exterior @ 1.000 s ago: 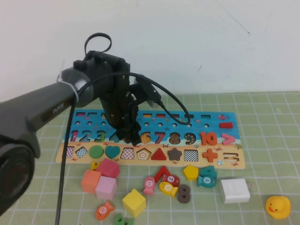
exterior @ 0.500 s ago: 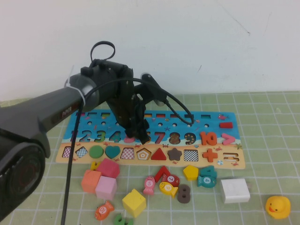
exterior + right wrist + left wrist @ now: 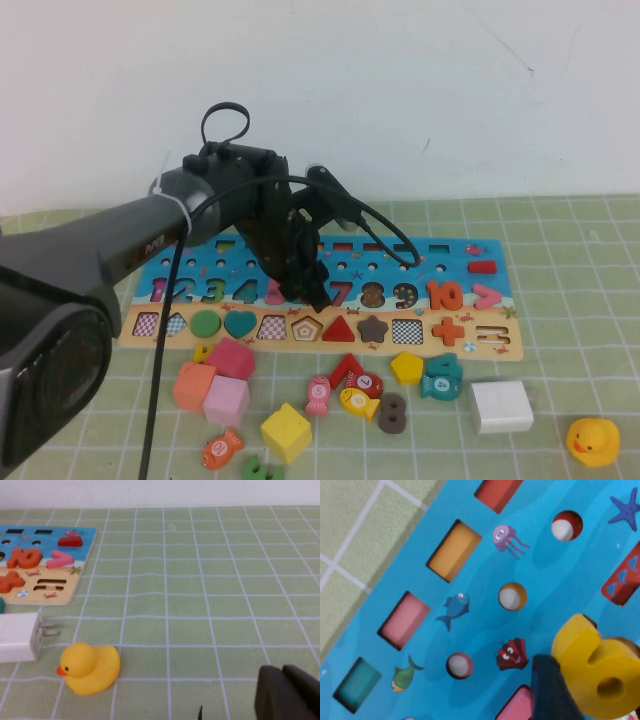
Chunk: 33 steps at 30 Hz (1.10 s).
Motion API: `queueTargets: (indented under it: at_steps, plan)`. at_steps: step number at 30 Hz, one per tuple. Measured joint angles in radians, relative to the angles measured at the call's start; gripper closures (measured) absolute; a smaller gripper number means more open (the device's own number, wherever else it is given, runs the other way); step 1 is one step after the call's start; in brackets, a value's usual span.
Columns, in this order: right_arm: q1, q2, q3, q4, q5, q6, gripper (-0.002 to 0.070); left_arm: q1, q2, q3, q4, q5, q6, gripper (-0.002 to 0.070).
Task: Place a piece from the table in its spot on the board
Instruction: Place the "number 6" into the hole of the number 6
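My left gripper [image 3: 303,288] hangs low over the digit row of the board [image 3: 480,338], between the 4 and the red 7 [image 3: 340,293]. It is shut on the yellow "6" piece [image 3: 600,665]; one dark finger [image 3: 552,690] presses the piece's side. The piece hovers just above the board's blue top [image 3: 470,560], over a brown recess. In the high view the gripper hides the piece. My right gripper [image 3: 287,696] is shut and empty, high over the bare table [image 3: 210,580], right of the board's end [image 3: 50,592]. It is outside the high view.
Loose pieces lie in front of the board: pink cubes [image 3: 228,385], a yellow cube [image 3: 286,431], a brown 8 [image 3: 392,412], fish pieces [image 3: 358,402]. A white charger [image 3: 502,406] and a yellow duck [image 3: 593,441] sit at front right; both show in the right wrist view [image 3: 90,667].
My left gripper has moved right along the digit row with the yellow 6, from about the 4 to the gap before the 7. The right arm has not moved.
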Motion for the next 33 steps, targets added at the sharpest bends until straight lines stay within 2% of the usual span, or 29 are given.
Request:
queueTargets:
  at_steps: [19,33]
  plan:
    - [0.000,0.000,0.000,0.000,0.000,0.000,0.0678,0.000,0.008,0.000,-0.005,-0.008,0.004,0.0372]
    - [0.000,0.000,0.000,0.000,0.000,0.000,0.0678,0.000,0.010,-0.072,-0.024,0.061,0.004,0.0372]
